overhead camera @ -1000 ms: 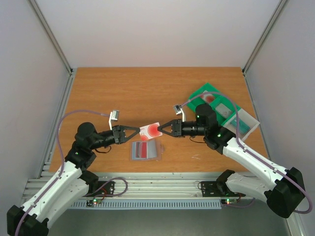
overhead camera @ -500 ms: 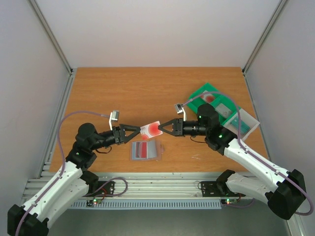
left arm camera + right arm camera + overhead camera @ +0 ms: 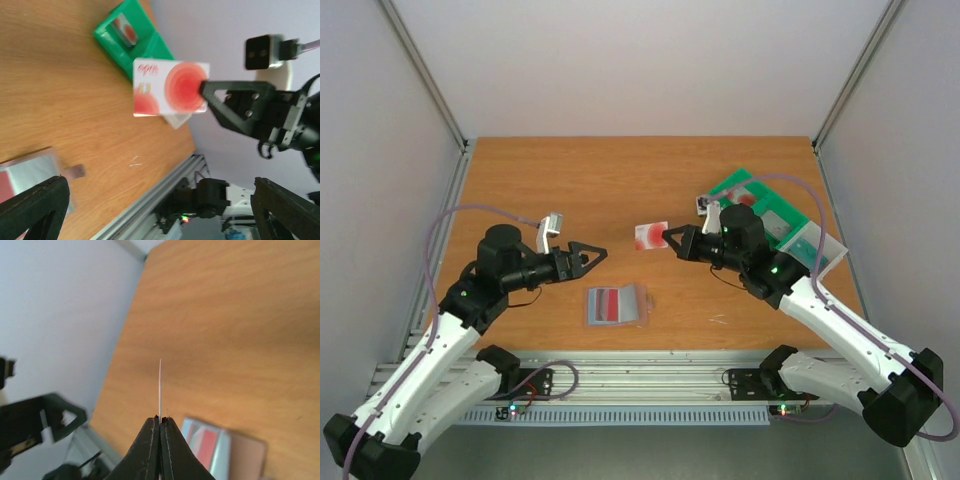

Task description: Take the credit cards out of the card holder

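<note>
Handover done. The left end effector has let go and pulled back toward its own side; its jaws are now spread wide with nothing between them. The right end effector is clenched on one edge of the red-and-white card. It carries the card alone, in the air above the table, shifted toward the green tray.

Judgement: one card is out and probably on its way to being set down; extraction is not finished.

The card holder lies spread open and flat near the table's front edge, between the arms, untouched. A red card still shows in its left panel. The right panel looks grey; I cannot tell whether that is card or lining.
</note>
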{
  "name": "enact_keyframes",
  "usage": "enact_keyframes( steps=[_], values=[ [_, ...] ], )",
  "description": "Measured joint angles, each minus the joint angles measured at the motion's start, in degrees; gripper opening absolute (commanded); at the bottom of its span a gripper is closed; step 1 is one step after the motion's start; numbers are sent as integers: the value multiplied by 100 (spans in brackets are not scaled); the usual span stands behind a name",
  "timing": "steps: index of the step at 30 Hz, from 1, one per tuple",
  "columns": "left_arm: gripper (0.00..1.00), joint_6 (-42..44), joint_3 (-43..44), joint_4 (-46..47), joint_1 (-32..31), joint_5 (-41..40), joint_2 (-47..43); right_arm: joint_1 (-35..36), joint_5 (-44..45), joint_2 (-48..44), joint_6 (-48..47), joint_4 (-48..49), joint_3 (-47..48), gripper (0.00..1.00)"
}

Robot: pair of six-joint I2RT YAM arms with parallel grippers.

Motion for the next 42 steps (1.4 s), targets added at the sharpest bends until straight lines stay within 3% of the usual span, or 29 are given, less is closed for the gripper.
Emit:
enact_keyframes(
  steps=[6, 18, 29, 42],
  values=[
    [99, 1082, 459, -1250, 0, -739, 479, -308, 1154, 490, -713, -282, 415, 1],
    [99, 2428, 1119, -2686, 0, -1493, 1043, -1996, 1665, 1672, -979, -236, 852, 1],
    [99, 3005, 1357, -3077, 0, -1781, 1340, -3279, 1847, 2356, -776, 74, 933, 1],
    [99, 3005, 1397, -3169, 0, -1996, 1434, -3639, 1519, 3602, -186, 625, 1344, 1]
  ],
)
